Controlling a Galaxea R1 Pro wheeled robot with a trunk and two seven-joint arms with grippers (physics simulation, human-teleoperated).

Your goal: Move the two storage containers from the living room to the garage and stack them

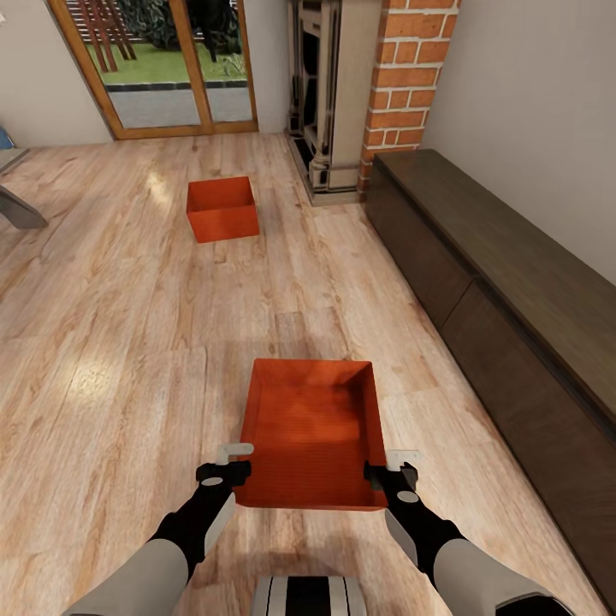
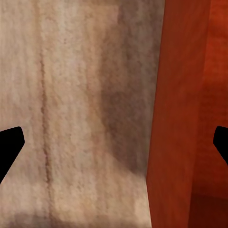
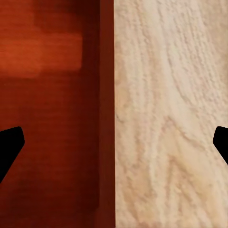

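The blue sofa [image 1: 4, 137] and grey furniture [image 1: 17, 205] are cut off at the edge.

The light wood-plank floor [image 1: 111, 359] of the living room carries 2 orange-red storage containers. The nearer container [image 1: 313, 432] sits flat on the planks just ahead of the robot, its open top up and its ribbed inside showing; a dark shadow spreads on the boards around it. The farther container [image 1: 222, 208] stands well apart, out toward the wood-framed glass doors [image 1: 162, 64] and beside the fireplace base [image 1: 329, 171]. A long dark wooden cabinet [image 1: 505, 316] rests on the floor along the wall. Both wrist views show pale plank grain [image 2: 71, 114] [image 3: 171, 114] running beside a thin container wall [image 2: 173, 118] [image 3: 107, 114].
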